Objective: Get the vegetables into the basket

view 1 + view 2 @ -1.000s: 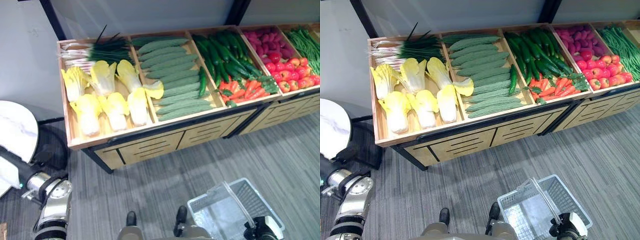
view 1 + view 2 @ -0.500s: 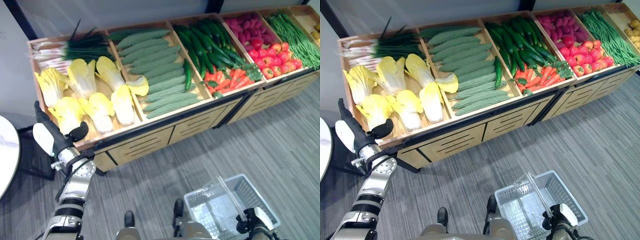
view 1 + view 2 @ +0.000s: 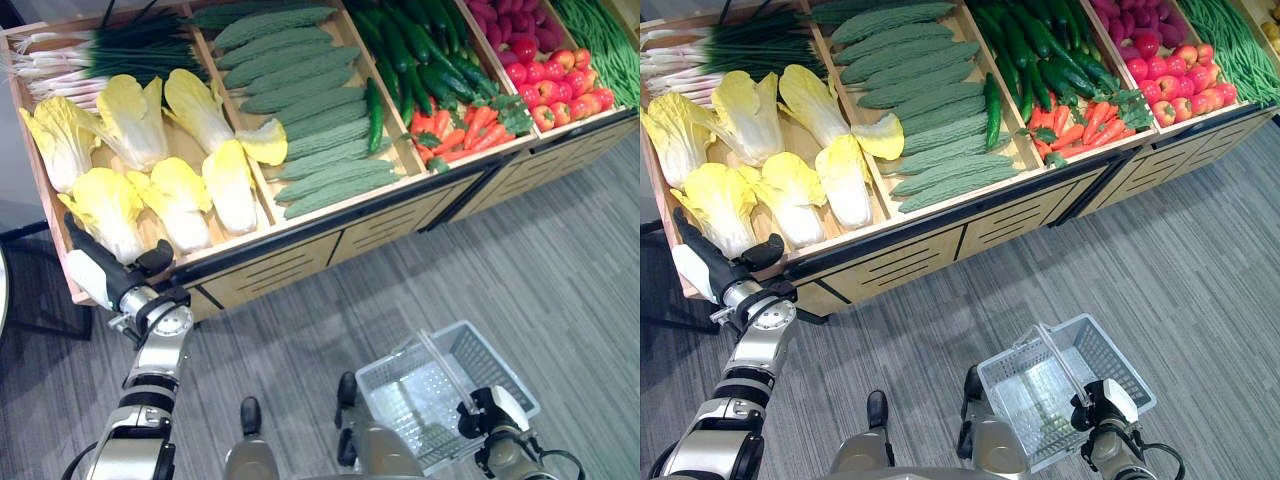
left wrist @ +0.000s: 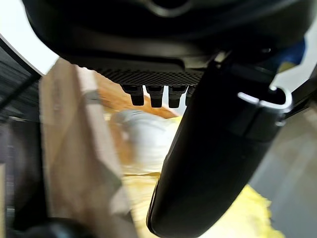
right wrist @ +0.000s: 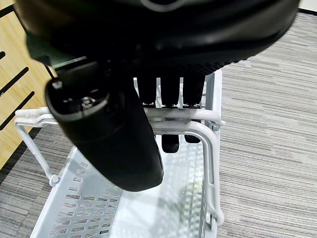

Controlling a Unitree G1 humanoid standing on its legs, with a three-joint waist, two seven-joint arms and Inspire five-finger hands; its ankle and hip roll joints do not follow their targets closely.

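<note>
A: The right hand is curling its fingers round the handle of the basket, carrying it low over the floor; the basket is sitting in front of the stand, well apart from it, and I am seeing no vegetables inside it.

B: And the left hand?

A: It is hovering at the stand's front left corner, just beside the nearest cabbage. Its fingers are reaching straight out and its thumb is standing off to the side, so it is spread and gripping nothing. In the left wrist view the fingertips are pointing at a pale cabbage past the wooden rim.

B: Where are the vegetables lying?

A: All are lying in the stand's bins. The cabbages are filling the leftmost bin, with green onions lying across its back. The next bin is holding bumpy gourds, with a smooth cucumber resting along the divider. Further right, cucumbers are piling up behind carrots. Beyond those, apples are sitting in front of purplish roots, and green beans are lying at the far right.
</note>
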